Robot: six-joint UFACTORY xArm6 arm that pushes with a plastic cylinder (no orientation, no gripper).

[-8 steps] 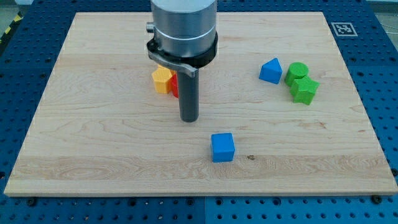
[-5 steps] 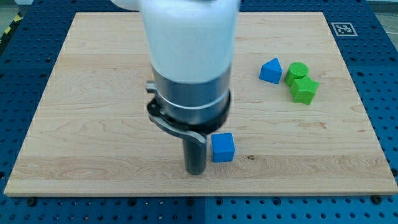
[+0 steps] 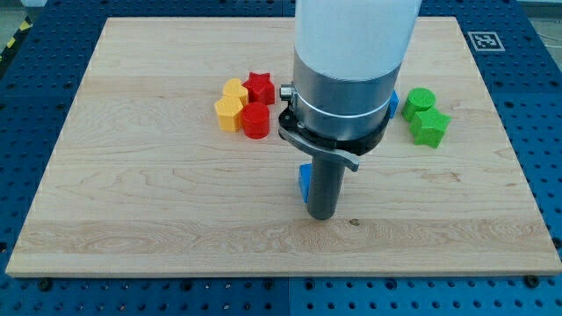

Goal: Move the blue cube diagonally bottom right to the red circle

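The blue cube is near the board's bottom middle, mostly hidden behind my rod; only its left edge shows. My tip rests on the board right in front of it, at its right and lower side. The red circle stands up and to the left of the cube, in a cluster with a red star and two yellow blocks.
Two green blocks sit at the view's right. A blue block beside them is almost hidden by the arm's body. A marker tag is just outside the board's top right corner.
My tip moved from the cube's left side to its right front, now covering most of the cube. The arm body shifted right, uncovering the red and yellow cluster.
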